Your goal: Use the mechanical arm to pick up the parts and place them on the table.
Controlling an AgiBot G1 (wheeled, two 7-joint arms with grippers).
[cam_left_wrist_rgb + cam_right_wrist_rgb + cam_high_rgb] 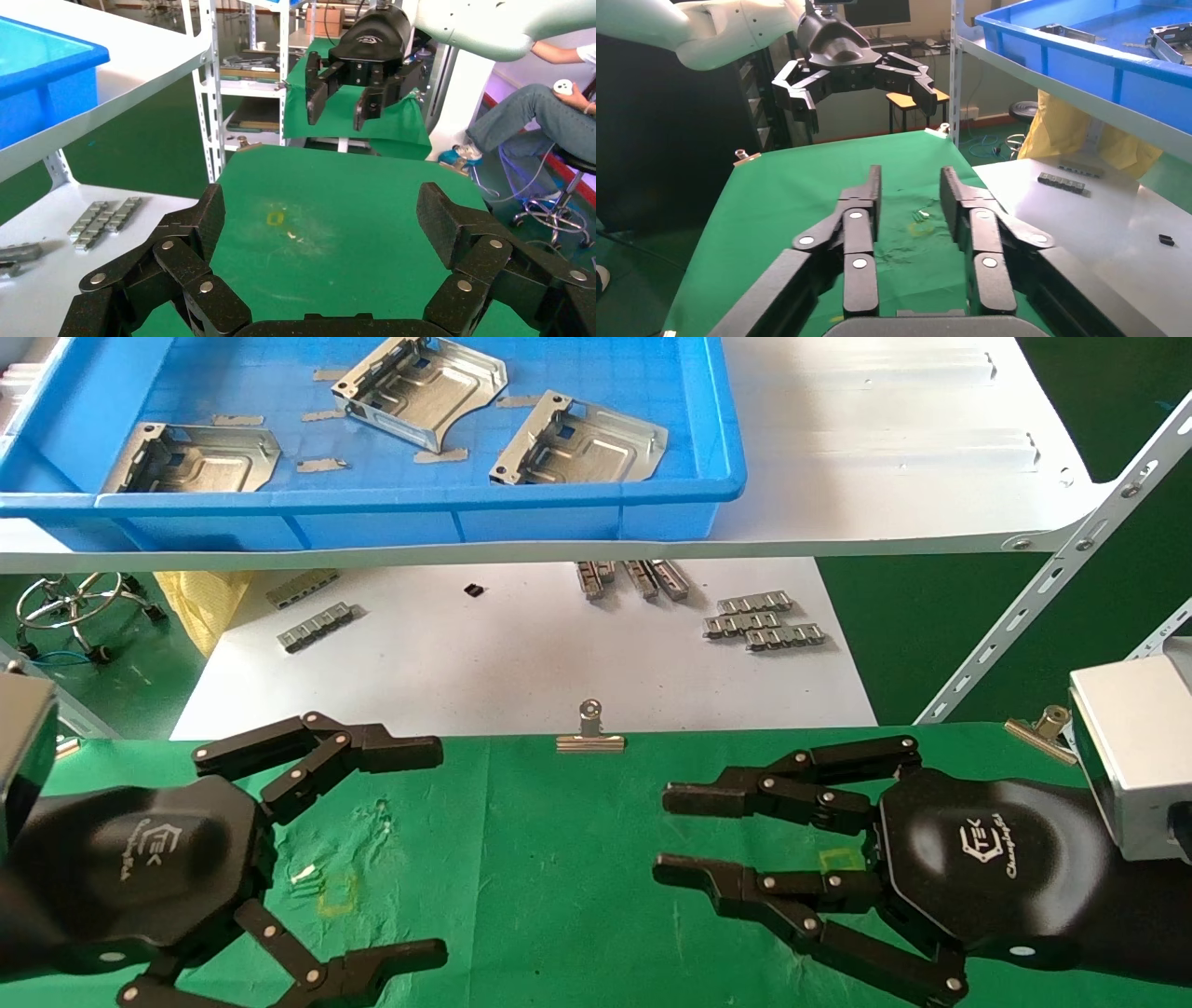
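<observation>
Three silver stamped parts lie in the blue tray (596, 505) on the white shelf: one at left (191, 460), one in the middle (421, 388), one at right (579, 445). Two of them also show in the right wrist view (1169, 35). My left gripper (438, 850) is open and empty, low over the left of the green table (559, 859). My right gripper (666, 834) is open and empty over the table's right side, its fingers pointing left. Each wrist view shows the other gripper across the table (348, 95) (866, 88).
A silver binder clip (589, 733) grips the table's far edge; another (1043, 728) sits at the far right. Small grey ribbed strips (759, 621) lie on the white sheet below the shelf. A slanted shelf strut (1052, 579) stands at right. A seated person (548, 112) shows beyond the table.
</observation>
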